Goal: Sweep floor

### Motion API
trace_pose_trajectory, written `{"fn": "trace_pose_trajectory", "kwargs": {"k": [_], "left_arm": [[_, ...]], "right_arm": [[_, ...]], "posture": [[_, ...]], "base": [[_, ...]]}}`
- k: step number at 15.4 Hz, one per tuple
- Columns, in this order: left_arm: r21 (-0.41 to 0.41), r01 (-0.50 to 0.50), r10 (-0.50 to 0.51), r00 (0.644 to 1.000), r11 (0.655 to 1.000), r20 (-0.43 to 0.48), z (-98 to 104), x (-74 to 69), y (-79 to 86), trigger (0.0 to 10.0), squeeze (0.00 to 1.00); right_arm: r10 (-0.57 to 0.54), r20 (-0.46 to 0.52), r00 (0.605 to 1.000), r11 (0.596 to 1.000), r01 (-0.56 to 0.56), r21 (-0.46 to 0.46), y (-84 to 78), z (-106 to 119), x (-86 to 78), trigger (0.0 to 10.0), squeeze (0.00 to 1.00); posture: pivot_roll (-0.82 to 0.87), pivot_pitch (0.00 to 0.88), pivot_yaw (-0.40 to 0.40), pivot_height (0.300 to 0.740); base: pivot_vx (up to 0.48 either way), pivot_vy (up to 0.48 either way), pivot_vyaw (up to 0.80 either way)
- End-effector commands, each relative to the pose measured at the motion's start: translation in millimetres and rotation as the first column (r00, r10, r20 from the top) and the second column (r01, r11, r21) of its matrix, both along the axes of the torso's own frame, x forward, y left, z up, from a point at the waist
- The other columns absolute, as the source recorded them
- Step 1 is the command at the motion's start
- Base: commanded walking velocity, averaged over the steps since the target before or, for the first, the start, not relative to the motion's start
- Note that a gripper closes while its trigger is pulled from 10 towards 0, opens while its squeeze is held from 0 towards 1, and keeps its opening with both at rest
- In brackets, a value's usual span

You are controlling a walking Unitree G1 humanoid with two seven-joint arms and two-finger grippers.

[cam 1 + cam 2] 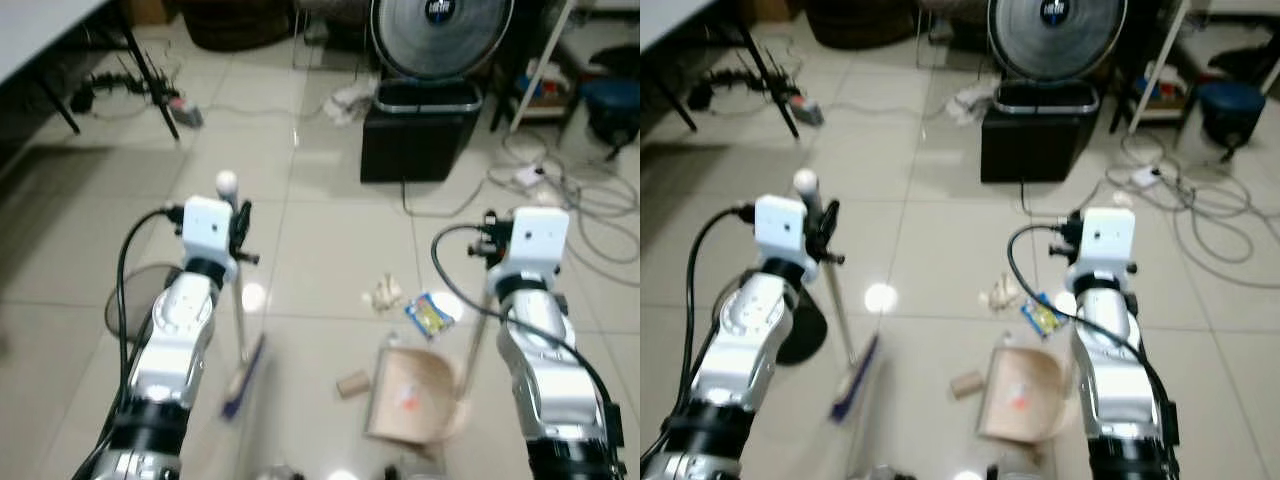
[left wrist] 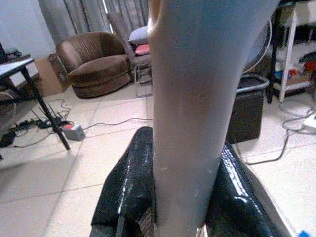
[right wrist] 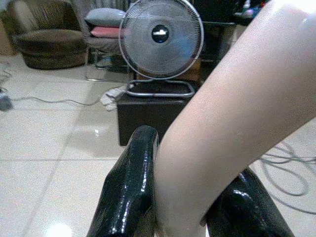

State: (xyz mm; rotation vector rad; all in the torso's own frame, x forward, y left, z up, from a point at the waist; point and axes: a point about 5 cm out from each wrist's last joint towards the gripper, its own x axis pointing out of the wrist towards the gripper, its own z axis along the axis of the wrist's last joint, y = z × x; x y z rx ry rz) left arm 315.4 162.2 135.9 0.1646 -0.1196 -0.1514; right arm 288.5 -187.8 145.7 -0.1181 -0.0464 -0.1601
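The left tool (image 2: 180,197) is clamped around the grey handle of a broom (image 1: 238,330), whose blue-bristled head rests on the tiled floor (image 1: 330,230) between the two arms. The right tool (image 3: 180,197) is clamped on the pale handle of a tan dustpan (image 1: 410,395), which lies flat on the floor just beside the right arm. Three scraps lie near the pan's front edge: a small cardboard roll (image 1: 352,383), a crumpled pale wad (image 1: 384,293) and a blue-and-yellow wrapper (image 1: 430,315). Bare tiles stretch ahead to a black bin (image 1: 418,130) with one fan (image 1: 440,35) above it. Loose cables (image 1: 590,215) clutter the floor at the right.
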Motion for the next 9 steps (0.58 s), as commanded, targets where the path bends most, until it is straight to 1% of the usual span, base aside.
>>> {"fn": "trace_pose_trajectory", "kwargs": {"k": [1, 4, 5, 6, 7, 9], "left_arm": [[0.001, 0.013, -0.013, 0.999, 1.000, 0.031, 6.5, -0.5, -3.6, 10.0, 0.00], [-0.008, -0.001, 0.001, 1.000, 1.000, 0.025, 5.7, -1.5, -1.2, 10.0, 0.00], [-0.029, -0.007, 0.008, 1.000, 1.000, 0.023, 5.5, -2.0, 0.6, 10.0, 0.00], [-0.031, -0.010, 0.010, 1.000, 0.999, 0.021, 5.3, -2.1, 1.3, 10.0, 0.00], [-0.031, -0.012, 0.012, 1.000, 0.999, 0.016, 4.3, -2.3, 2.0, 10.0, 0.00], [-0.054, 0.005, -0.004, 1.000, 0.999, 0.019, 2.8, -3.5, 1.1, 10.0, 0.00]], "right_arm": [[-0.017, 0.028, 0.999, 0.999, 0.018, -0.033, -6.3, 5.8, -1.2, 10.0, 0.00], [0.016, 0.032, 0.999, 0.999, -0.015, -0.043, -2.3, 5.9, 1.5, 10.0, 0.00], [0.036, 0.035, 0.999, 0.998, -0.034, -0.059, 0.1, 5.7, 2.5, 10.0, 0.00], [0.053, 0.042, 0.998, 0.996, -0.050, -0.071, 1.6, 6.3, 3.0, 10.0, 0.00], [0.074, 0.047, 0.996, 0.992, -0.068, -0.110, 3.2, 6.1, 3.6, 10.0, 0.00], [0.059, 0.019, 0.998, 0.985, -0.055, -0.166, 0.8, 2.6, 5.5, 10.0, 0.00]], "posture": [[-0.02, 0.100, 0.067, 0.740], [-0.02, 0.098, 0.063, 0.740], [-0.02, 0.096, 0.064, 0.740], [-0.02, 0.096, 0.065, 0.740], [-0.02, 0.094, 0.067, 0.740], [-0.02, 0.094, 0.069, 0.740]], "base": [[0.375, 0.000, 0.00], [0.355, 0.000, 0.00], [0.000, 0.000, 0.00], [0.000, 0.000, 0.00], [0.000, 0.000, 0.00], [0.000, 0.000, 0.00]]}}
